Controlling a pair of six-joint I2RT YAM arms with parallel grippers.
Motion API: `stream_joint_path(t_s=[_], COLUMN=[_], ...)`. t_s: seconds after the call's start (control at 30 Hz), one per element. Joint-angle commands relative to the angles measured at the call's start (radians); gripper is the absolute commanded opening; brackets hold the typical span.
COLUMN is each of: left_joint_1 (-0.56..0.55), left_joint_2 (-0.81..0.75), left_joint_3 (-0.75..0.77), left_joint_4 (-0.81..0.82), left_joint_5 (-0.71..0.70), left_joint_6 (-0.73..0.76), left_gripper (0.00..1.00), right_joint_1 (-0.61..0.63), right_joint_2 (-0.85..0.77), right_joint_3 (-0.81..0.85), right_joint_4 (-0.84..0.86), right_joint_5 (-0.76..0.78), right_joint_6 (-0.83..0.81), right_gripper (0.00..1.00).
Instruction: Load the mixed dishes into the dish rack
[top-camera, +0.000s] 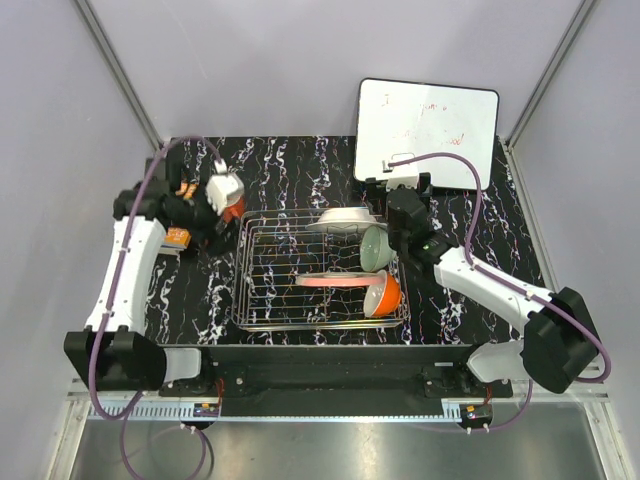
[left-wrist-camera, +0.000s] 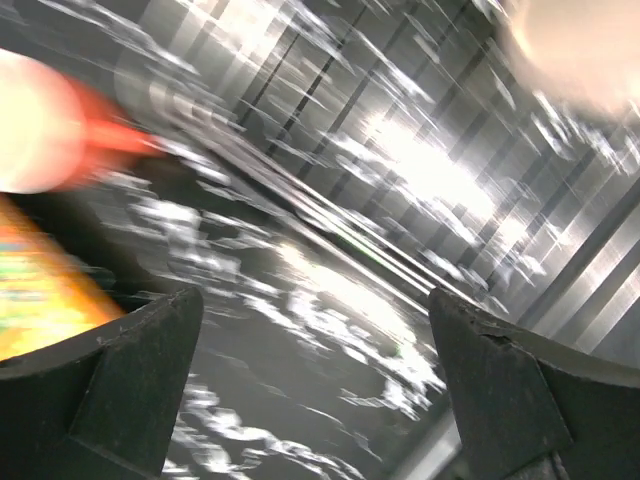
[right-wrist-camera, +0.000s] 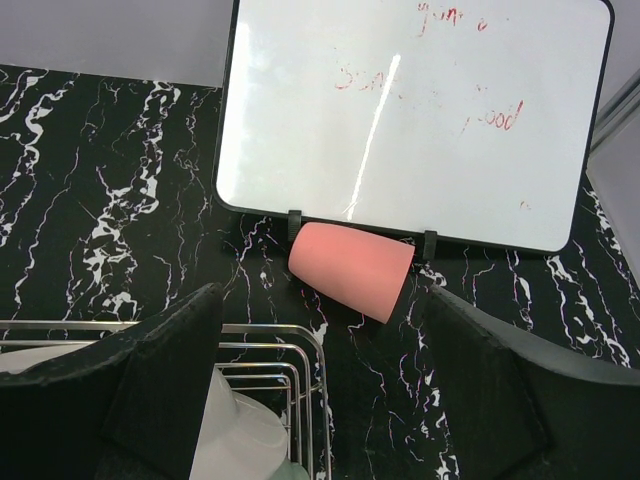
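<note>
**Dish rack (top-camera: 320, 270) holding four pieces, two more lying outside it**

From above, the silver wire rack is sitting in the middle of the black marbled bench (top-camera: 290, 165). A white plate (top-camera: 347, 217) is leaning at its far rim. A pale green bowl (top-camera: 375, 247) is standing on edge just nearer, by the right side. A pink-and-cream plate (top-camera: 335, 282) is lying across the wires, and an orange bowl (top-camera: 383, 295) is tipped on edge in the near right corner, just beside that plate. The left arm (top-camera: 125, 270) is reaching to the rack's far left corner. Its wrist is hanging over an orange-red mug (top-camera: 238, 208), which is sitting on the bench outside the rack. A green-orange book (top-camera: 178, 238) is lying near it on the left. The right arm (top-camera: 490, 285) is reaching over the rack's far right corner, with a whiteboard (top-camera: 427, 133) propped behind it.

The left wrist view is coming through heavily smeared. The left tool (left-wrist-camera: 315, 390) is gaping wide, one finger at each lower corner and nothing between them. The mug is showing as a red blur with a pale mouth at the left edge, and the book is a yellow-orange smear below it.

In the right wrist view, the right tool (right-wrist-camera: 330, 400) is likewise spread wide and gripping nothing, above the bench by the rack's corner. A small pink cup (right-wrist-camera: 350, 270) is lying on its side on the bench outside the rack, touching the whiteboard's lower frame between its two black clips. The white plate is showing inside the rack corner at lower left.
</note>
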Motion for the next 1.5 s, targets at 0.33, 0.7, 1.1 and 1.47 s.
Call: stream_joint_path(t_s=[0.33,0.7,1.1,1.47], left_joint_1=[0.033,-0.040,-0.056,-0.057], left_joint_2=[0.547,0.655,0.759,0.833], left_joint_3=[0.495,0.524,0.523,0.507], left_joint_4=[0.161,0.273,0.342,0.364], left_joint_5=[-0.174,-0.288,-0.371,-0.371], left_joint_6=[-0.254,-0.373,-0.467,-0.481], left_gripper=[0.99,0.99,0.99,0.76], right_joint_1=[-0.004,-0.004,-0.004,-0.004], right_joint_2=[-0.101,-0.127,-0.136,-0.153], right_joint_3=[-0.072,-0.111,-0.125,-0.135], right_joint_4=[0.053,0.048,0.045,0.033], right_joint_5=[-0.002,-0.022,-0.031,-0.023], right_joint_6=[0.055,0.091,0.100,0.101], right_gripper=[0.86,0.85,0.84,0.81])
